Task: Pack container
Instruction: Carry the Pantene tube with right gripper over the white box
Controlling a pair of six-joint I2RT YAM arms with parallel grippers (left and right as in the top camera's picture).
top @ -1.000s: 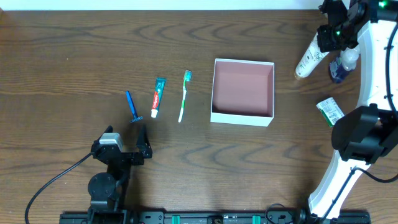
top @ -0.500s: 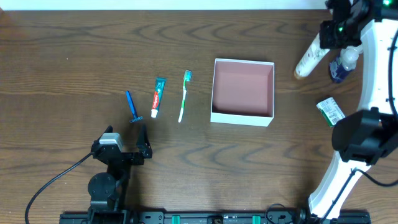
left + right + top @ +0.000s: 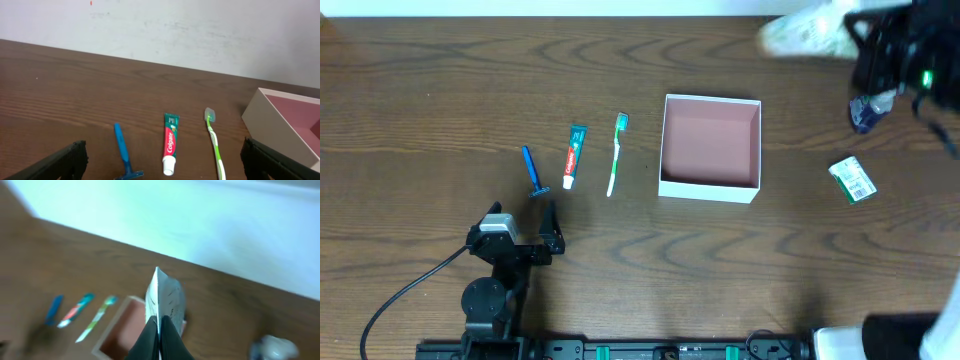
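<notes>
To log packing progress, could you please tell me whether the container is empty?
Empty: the container shows only its bare pink floor in the overhead view, with nothing lying inside.

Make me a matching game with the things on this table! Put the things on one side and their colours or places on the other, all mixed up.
Things:
1. razor
2. toothbrush
3. container
4. white tube

Clues:
a. pink inside, white outside
b. blue all over
c. held in the right gripper
d. green and white, lying nearest the box

Pairs: 1-b, 2-d, 3-a, 4-c
</notes>
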